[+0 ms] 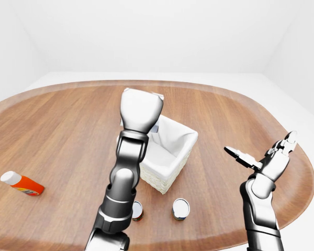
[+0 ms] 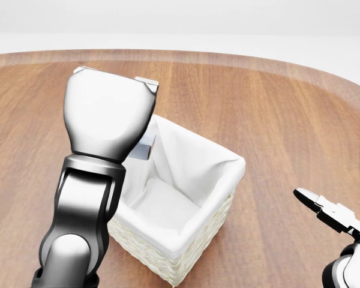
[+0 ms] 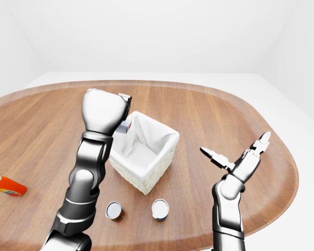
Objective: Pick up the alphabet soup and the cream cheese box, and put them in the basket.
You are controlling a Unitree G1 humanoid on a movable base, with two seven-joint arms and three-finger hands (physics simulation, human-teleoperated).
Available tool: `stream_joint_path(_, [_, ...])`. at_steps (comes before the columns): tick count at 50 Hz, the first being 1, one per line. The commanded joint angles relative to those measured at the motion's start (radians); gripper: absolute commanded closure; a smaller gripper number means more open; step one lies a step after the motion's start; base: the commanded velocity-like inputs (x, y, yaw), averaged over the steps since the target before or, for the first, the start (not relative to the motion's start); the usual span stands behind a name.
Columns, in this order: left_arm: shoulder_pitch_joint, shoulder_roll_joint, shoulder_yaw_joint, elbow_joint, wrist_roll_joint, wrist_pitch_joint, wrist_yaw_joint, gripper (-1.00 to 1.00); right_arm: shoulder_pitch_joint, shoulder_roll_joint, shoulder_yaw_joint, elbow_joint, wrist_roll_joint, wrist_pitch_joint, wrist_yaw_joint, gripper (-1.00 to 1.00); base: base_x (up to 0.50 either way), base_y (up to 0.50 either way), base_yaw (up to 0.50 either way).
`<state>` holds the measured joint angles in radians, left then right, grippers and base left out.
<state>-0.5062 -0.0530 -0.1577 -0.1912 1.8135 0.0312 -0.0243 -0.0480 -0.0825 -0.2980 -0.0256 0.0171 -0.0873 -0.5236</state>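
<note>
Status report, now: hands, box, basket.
Left hand shut on cream cheese box, over basket. Right hand open, idle. Two cans on table; basket opening partly covered by left hand and box.

A rounded wooden table (image 1: 57,130) stands in a plain white room.
</note>
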Motion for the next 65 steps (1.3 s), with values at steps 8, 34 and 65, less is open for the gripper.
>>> stream_joint_path(8, [-0.002,-0.014,-0.018,0.135,-0.025,0.012,-0.021,1.0,0.005,0.003,-0.002,-0.02,0.008,0.0,0.0,-1.0,0.0,0.0,0.0])
stream_joint_path(34, [-0.232,-0.027,-0.012,0.586,-0.04,0.056,0.083,1.0,-0.002,0.0,-0.003,0.004,0.018,0.0,0.0,-1.0,0.0,0.0,0.0])
stream_joint_path(65, [-0.248,-0.049,-0.03,0.763,-0.064,0.056,0.123,1.0,-0.002,0.0,-0.002,0.001,0.024,0.0,0.0,-1.0,0.0,0.0,0.0])
